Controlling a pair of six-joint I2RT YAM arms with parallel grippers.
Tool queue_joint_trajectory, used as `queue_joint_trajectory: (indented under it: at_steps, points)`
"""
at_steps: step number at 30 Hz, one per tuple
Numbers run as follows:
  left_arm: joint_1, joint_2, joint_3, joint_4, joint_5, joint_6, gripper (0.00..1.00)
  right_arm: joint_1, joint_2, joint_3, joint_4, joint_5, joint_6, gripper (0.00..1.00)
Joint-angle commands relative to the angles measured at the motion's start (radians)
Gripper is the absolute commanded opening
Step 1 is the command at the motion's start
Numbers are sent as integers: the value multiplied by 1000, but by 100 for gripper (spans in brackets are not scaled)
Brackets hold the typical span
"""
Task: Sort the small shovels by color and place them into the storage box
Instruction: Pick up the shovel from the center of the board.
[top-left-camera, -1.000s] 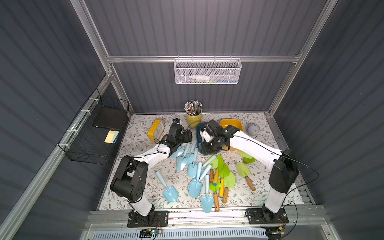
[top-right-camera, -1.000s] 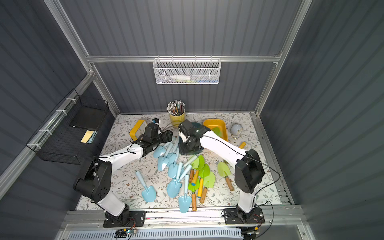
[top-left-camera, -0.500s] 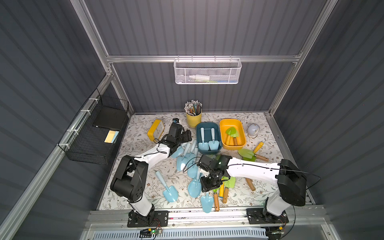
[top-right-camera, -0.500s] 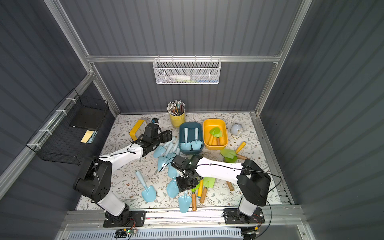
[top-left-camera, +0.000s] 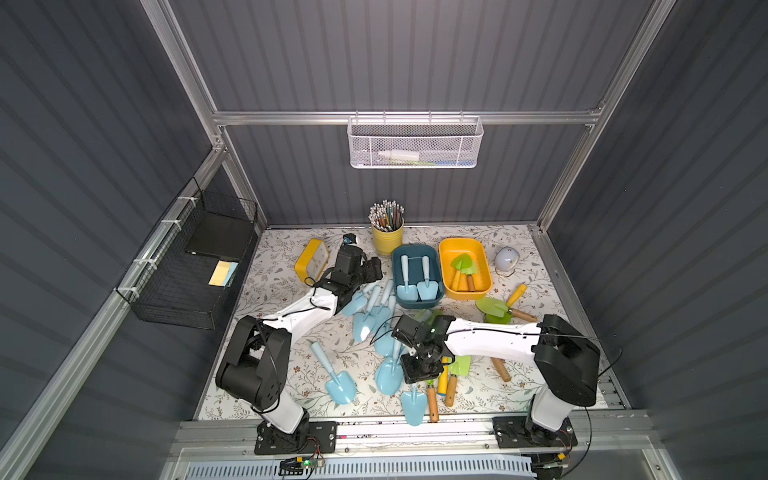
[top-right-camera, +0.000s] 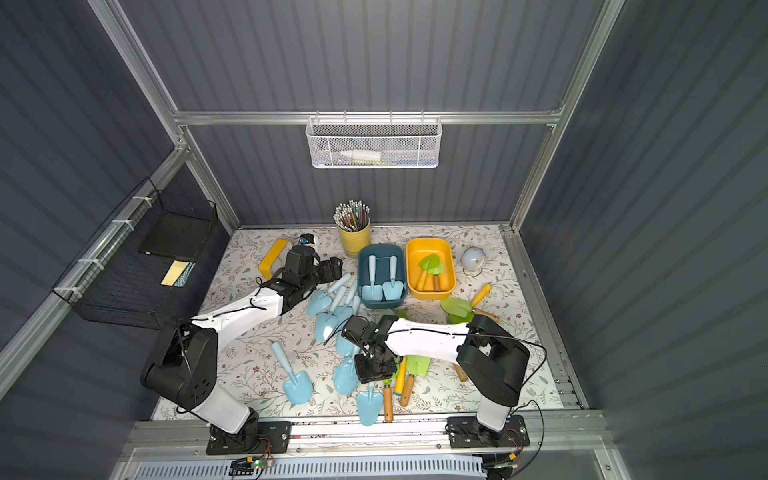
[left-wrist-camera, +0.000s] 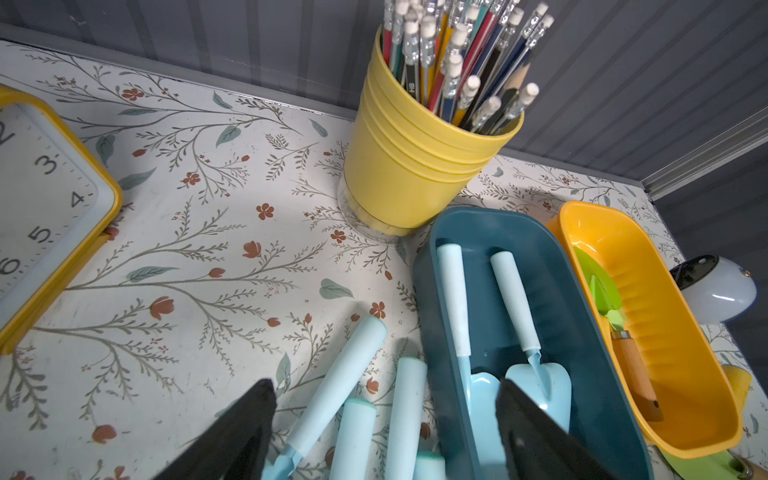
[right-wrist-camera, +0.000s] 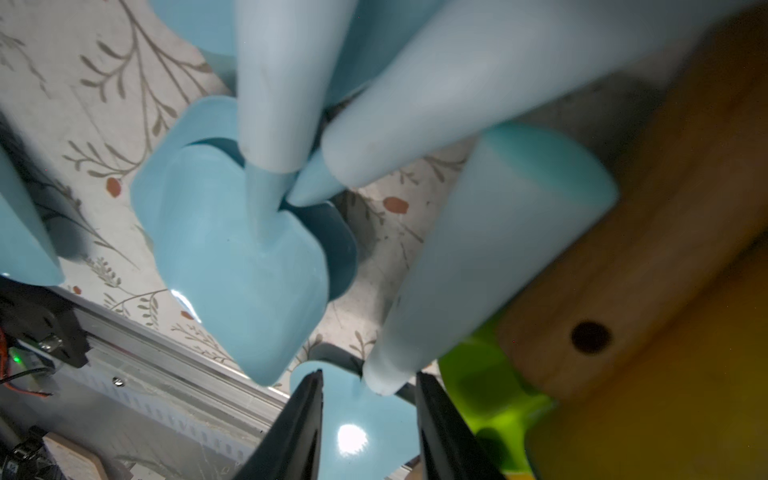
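The pale blue shovel (right-wrist-camera: 478, 257) lies in the loose heap near the front of the bench (top-left-camera: 291, 345). It looks like light, stiff, smooth plastic, so the narrow neck is probably the surest hold. The right hand (right-wrist-camera: 369, 376) straddles that neck with its fingers close together; whether they pinch it cannot be told. The left hand (left-wrist-camera: 386, 436) gapes wide and empty by the teal box (top-left-camera: 415, 248).
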Motion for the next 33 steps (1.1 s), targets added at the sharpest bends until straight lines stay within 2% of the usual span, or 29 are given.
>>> queue_joint_trajectory:
  at_steps: [1,10,14,17,25,29,33]
  points:
    - [-7,-48,-3,-24,-18,-14,86,1,32,-9,-15,44,1,42]
    - [-7,-21,7,-22,-17,-10,86,-15,91,16,26,61,1,37]
    - [-7,-5,14,-18,-17,-2,86,-39,102,37,26,73,3,25]
    - [-7,8,24,-17,-15,3,86,-59,75,39,16,77,7,16]
    - [-7,59,57,-6,-7,17,87,-143,-81,73,-1,81,16,12]
    - [-7,74,59,14,-5,7,87,-239,-88,204,-18,115,-71,11]
    - [-7,72,43,54,6,-22,88,-355,31,460,-92,160,-212,11]
